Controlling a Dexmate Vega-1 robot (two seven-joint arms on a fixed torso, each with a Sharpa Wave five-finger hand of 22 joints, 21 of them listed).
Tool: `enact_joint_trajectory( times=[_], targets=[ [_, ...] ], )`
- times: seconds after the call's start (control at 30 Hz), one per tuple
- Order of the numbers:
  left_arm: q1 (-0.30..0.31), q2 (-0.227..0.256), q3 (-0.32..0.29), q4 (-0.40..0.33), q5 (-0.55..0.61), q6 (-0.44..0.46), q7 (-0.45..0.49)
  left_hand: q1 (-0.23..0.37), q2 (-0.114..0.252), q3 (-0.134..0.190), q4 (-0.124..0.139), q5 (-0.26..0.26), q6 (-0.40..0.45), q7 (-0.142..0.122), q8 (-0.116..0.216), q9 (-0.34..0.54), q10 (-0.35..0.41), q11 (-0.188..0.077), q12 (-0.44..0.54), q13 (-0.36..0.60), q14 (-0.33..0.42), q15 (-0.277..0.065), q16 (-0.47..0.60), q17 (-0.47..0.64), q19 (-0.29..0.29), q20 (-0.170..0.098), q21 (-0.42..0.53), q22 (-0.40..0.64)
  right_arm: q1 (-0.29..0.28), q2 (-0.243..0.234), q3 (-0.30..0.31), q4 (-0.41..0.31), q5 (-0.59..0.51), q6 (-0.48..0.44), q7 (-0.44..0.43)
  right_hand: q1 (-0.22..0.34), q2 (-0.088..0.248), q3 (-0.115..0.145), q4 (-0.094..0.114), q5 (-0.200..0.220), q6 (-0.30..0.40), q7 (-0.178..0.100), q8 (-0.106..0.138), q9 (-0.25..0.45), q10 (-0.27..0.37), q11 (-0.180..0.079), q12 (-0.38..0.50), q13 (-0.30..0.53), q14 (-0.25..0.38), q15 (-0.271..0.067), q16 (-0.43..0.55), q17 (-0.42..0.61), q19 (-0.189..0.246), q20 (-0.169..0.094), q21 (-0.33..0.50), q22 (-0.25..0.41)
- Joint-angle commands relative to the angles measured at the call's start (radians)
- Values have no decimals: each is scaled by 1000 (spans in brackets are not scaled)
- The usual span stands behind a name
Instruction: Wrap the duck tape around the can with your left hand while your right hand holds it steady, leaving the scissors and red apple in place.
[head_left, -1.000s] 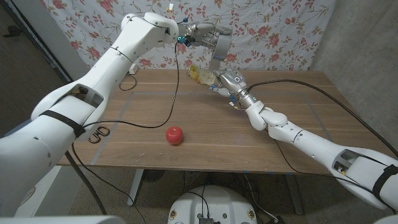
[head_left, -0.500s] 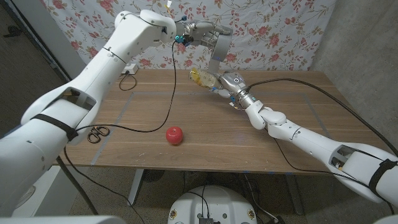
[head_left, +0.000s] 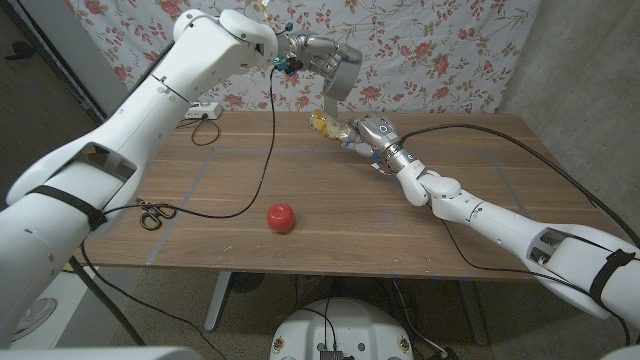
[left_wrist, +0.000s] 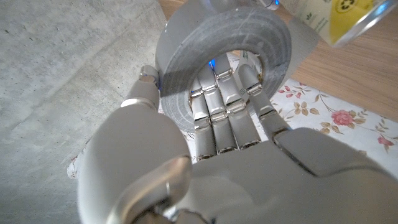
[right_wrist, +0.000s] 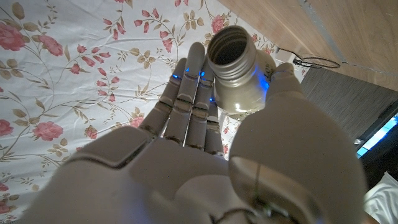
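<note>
Your left hand (head_left: 335, 70) is raised above the far middle of the wooden table (head_left: 480, 200), with its fingers (left_wrist: 221, 115) pushed through the hole of the grey roll of duck tape (left_wrist: 211, 43) and gripping it. A grey strip of tape (head_left: 328, 100) hangs from the roll down to the can. Your right hand (head_left: 365, 135) holds the silver can with a yellow and white label (head_left: 325, 124) lying on its side, just under the roll, near the far edge of the table. In the right wrist view its fingers (right_wrist: 186, 106) and thumb close around the can body, and the open threaded mouth (right_wrist: 231, 51) of the can sticks out past them.

Behind both hands, close to the far edge, hangs the flowered cloth backdrop (head_left: 440, 50), so you have little room there. To the right of your right arm the table surface is bare wood up to the right edge.

The round red apple (head_left: 281, 216) sits near the front edge, in the middle, well apart from the can. The black-handled scissors (head_left: 152, 213) lie at the near left edge. A thin black cable (head_left: 272, 130) drops from your left wrist and runs over the table between the scissors and the apple. A white power strip (head_left: 204, 110) lies at the far left edge
</note>
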Motion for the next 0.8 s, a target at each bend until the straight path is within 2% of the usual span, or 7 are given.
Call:
enact_joint_trajectory(
  times=[0.03, 0.2, 0.3, 0.4, 0.5, 0.57, 0.8],
  targets=[
    [15, 18, -16, -39, 33, 44, 44, 158, 150, 176, 36, 0, 8, -2, -3, 2, 163, -162, -2, 79, 83, -133, -2, 5, -6, -4, 8, 1, 17, -1, -10, 20, 19, -2, -6, 140, 138, 3, 6, 75, 476, -246, 0, 4, 140, -135, -2, 3, 105, -216, -7, 5, -2, -98, 7, 2],
    [25, 16, -28, -21, 7, 7, 11, 159, 149, 177, 33, 0, 12, -4, -6, 1, 171, -161, -4, 73, 84, -133, -3, 7, -4, -6, 14, -1, 24, -3, -13, 19, 22, 6, -7, 141, 138, 2, 6, 76, 476, -247, -1, 5, 139, -135, -2, 6, 106, -216, -8, 7, -2, -99, 10, 2],
    [28, 21, -11, -39, 40, 0, 39, 155, 149, 177, 37, -1, 10, -3, -9, 1, 166, -163, -12, 66, 83, -131, -6, 6, -6, -6, 17, -3, 25, -1, -15, 21, 21, 6, -13, 142, 137, 0, 6, 77, 476, -247, -2, 6, 139, -132, -3, 7, 106, -216, -9, 9, -3, -98, 12, 2],
    [45, 11, -24, -31, 45, -34, 55, 153, 149, 178, 39, 0, 9, -4, -9, 5, 166, -161, -15, 63, 81, -131, -10, 5, -11, -8, 18, -4, 25, 0, -14, 26, 27, 8, -17, 142, 137, -1, 7, 77, 477, -246, -3, 6, 140, -135, -3, 7, 107, -216, -10, 10, -4, -100, 13, 1],
    [67, -2, -21, -41, 103, -56, 138, 147, 150, 177, 44, 0, 6, -3, -11, 8, 166, -163, -18, 60, 75, -133, -15, 4, -19, -11, 19, -5, 18, -3, -9, 19, 38, 24, -32, 142, 137, -1, 7, 78, 477, -246, -3, 6, 139, -133, -5, 6, 107, -216, -11, 11, -4, -99, 14, 1],
    [86, -21, -34, -20, 122, -100, 180, 145, 148, 178, 44, 1, 8, -6, -12, 9, 167, -165, -21, 56, 75, -134, -19, 1, -21, -13, 21, -6, 14, -8, -7, 8, 41, 36, -40, 143, 137, -2, 7, 78, 477, -245, -4, 7, 141, -133, -5, 6, 106, -216, -12, 12, -4, -100, 15, 1],
    [67, -53, 18, -8, 295, -56, 336, 137, 145, 177, 47, 2, 13, -8, -15, 8, 166, -165, -23, 57, 76, -136, -24, 0, -25, -15, 25, -9, 10, -20, -16, -3, 15, 36, -38, 145, 136, -4, 7, 80, 477, -247, -6, 8, 139, -132, -6, 9, 105, -216, -14, 15, -7, -101, 18, 1]
  ],
)
